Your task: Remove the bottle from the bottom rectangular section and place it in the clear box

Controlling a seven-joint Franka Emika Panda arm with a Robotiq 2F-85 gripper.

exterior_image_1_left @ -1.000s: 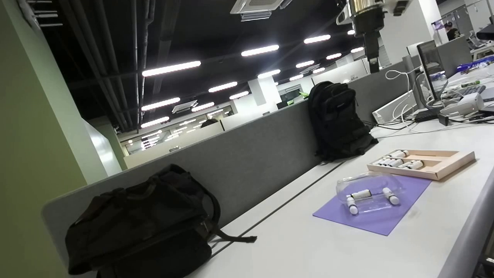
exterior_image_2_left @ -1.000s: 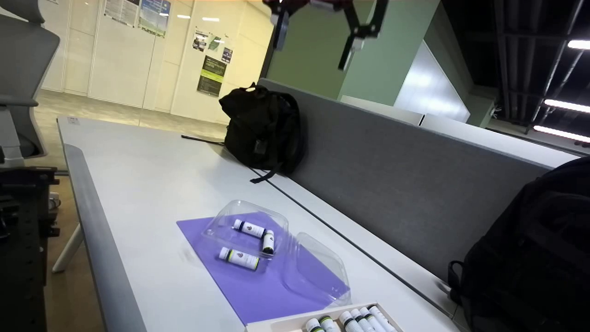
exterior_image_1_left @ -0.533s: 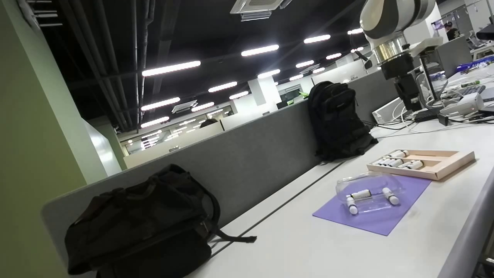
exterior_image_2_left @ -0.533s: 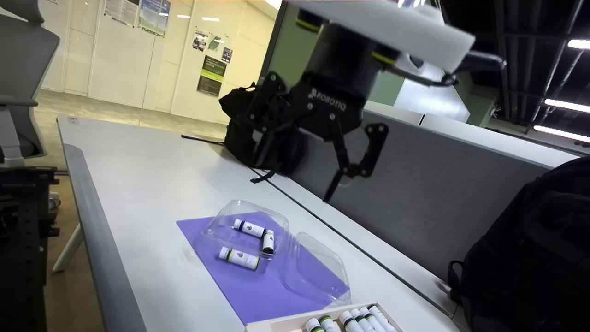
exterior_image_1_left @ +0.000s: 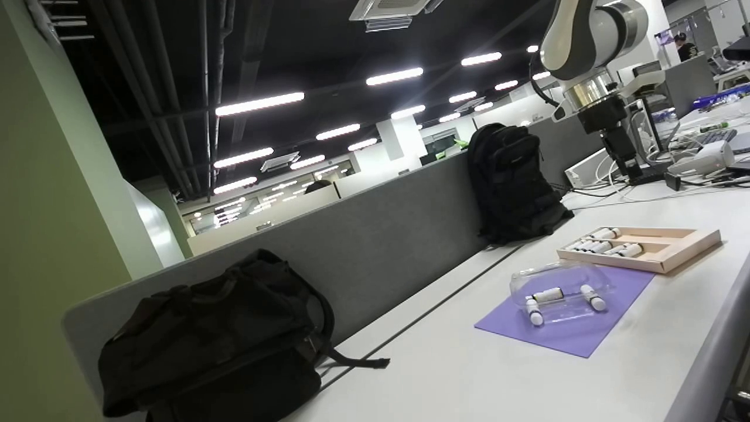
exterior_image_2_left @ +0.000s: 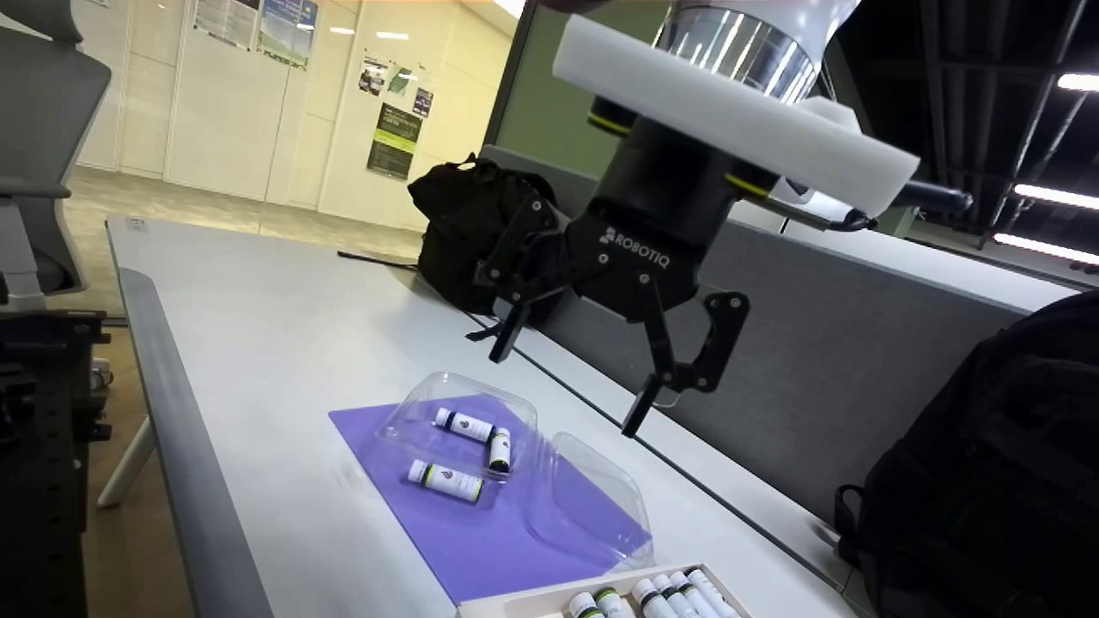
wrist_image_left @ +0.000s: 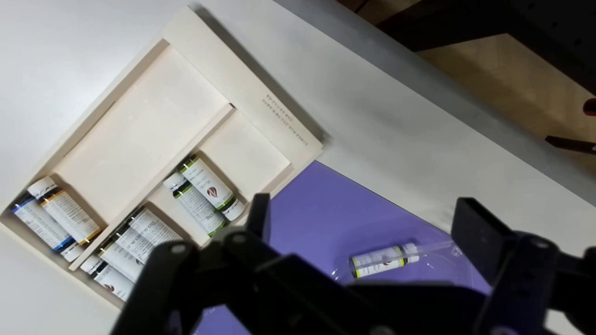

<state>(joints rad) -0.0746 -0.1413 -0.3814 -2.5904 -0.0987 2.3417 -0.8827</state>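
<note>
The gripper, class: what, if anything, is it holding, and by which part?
Nothing is held: the gripper is open, its jaws apart, nothing between them.

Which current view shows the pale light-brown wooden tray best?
The wrist view: it looks down into the tray, showing white-labelled bottles inside, though the black gripper hides a corner. In an exterior view the tray appears smaller, at a low angle; in an exterior view the picture's bottom edge crops the tray.

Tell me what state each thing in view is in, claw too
Claw: open, holding nothing.
Clear box: open, halves spread.
Wooden tray: partly filled.
Tray bottles: lying down, visible caps on.
Other three bottles: lying down.
Purple sheet: flat.
Ceiling lights: lit.
Backpacks: too dark to tell if shut.
</note>
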